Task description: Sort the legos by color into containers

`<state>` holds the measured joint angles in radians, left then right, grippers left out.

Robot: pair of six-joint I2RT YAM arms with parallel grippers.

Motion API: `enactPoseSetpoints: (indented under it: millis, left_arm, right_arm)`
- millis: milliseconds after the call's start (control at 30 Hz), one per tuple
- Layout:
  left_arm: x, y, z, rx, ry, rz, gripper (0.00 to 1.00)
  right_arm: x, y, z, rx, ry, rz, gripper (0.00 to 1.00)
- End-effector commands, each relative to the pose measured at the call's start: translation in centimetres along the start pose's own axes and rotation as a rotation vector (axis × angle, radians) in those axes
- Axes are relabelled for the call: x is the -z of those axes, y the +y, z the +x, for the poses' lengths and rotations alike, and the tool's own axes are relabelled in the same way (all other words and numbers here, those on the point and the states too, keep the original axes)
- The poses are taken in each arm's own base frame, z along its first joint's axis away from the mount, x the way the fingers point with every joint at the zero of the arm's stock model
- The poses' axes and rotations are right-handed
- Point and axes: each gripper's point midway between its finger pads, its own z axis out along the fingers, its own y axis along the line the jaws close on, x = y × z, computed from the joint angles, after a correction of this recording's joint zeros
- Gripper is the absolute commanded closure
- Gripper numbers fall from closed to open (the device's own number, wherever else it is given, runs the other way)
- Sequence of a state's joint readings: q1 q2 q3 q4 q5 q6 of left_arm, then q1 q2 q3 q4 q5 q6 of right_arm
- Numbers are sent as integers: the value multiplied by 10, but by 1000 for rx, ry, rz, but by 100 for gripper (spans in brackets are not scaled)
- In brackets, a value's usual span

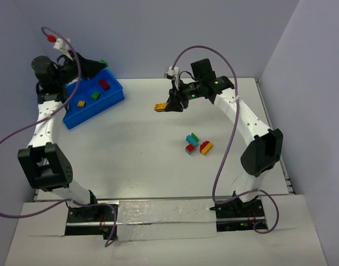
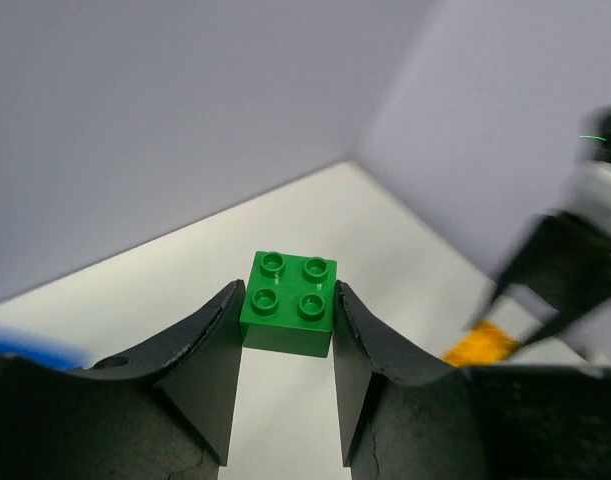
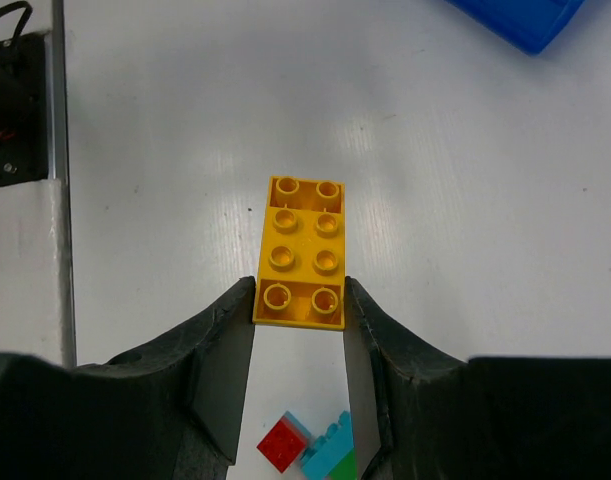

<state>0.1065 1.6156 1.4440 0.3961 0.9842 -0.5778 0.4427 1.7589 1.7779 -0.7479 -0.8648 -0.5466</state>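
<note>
Left gripper (image 2: 287, 300) pinches green brick (image 2: 289, 318) (overhead unclear).

The light was bright and even; shadows on the table (image 1: 147, 144) were soft and faint. A shiny strip (image 1: 158, 213) along its near edge gave white glare. In the left wrist view the green brick (image 2: 288, 303) was sharp, but the right arm (image 2: 570, 265) behind it was blurred. The right wrist view was sharp, with pale glare on the table.

I'm driving a robotics lab cell here: plain walls (image 1: 158, 33) boxing a white counter (image 1: 130, 149), two cabled arms (image 1: 47, 124) bolted on.
</note>
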Motion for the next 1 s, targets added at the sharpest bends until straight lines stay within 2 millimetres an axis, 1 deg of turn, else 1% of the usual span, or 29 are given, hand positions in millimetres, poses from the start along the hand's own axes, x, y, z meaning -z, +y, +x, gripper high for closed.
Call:
enactPoseSetpoints:
  millis: [0, 33, 67, 100, 167, 233, 267, 333, 367, 433, 533, 667, 767, 833, 867, 967]
  left_arm:
    - [53, 82, 5, -86, 110, -440, 100]
    - [61, 96, 2, -115, 127, -502, 100]
    - [72, 116, 6, -97, 151, -582, 100]
    - [77, 130, 9, -83, 164, -624, 100]
    - [85, 155, 23, -63, 209, -690, 100]
    - [85, 175, 25, -89, 236, -723, 100]
    - [85, 187, 34, -77, 253, -742, 100]
    - [85, 205, 37, -84, 266, -771, 100]
    - [85, 217, 47, -71, 283, -785, 100]
    - [85, 240, 58, -59, 295, -822, 100]
    - [85, 268, 65, 4, 275, -896, 100]
    - [73, 279, 66, -13, 261, -852, 100]
    - [68, 287, 67, -48, 248, -835, 100]
    - [63, 297, 74, -61, 247, -822, 100]
    - [61, 299, 72, -66, 242, -815, 100]
    - [59, 312, 86, -57, 249, -811, 99]
  right_arm:
    - [2, -13, -25, 21, -49, 64, 100]
    - [-1, -16, -25, 5, -49, 70, 100]
    - [-2, -20, -26, -5, -53, 80, 100]
    - [-2, -21, -28, -14, -57, 85, 100]
    - [-4, -25, -30, -30, -61, 90, 100]
    - [-7, -28, -32, -56, -64, 93, 100]
    - [-7, -30, -33, -62, -65, 97, 100]
    - [-6, -31, -36, -70, -70, 104, 100]
    - [-6, -32, -37, -71, -72, 108, 100]
    - [-6, -33, -38, -81, -72, 119, 100]
    - [-5, -34, -37, -92, -68, 130, 100]
    - [-5, -35, -33, -112, -62, 141, 100]
    - [-5, -34, -31, -113, -60, 148, 100]
    - [-5, -35, -27, -116, -51, 156, 100]
    - [-5, -35, -26, -112, -50, 159, 100]
    - [-5, -38, -26, -103, -41, 174, 100]
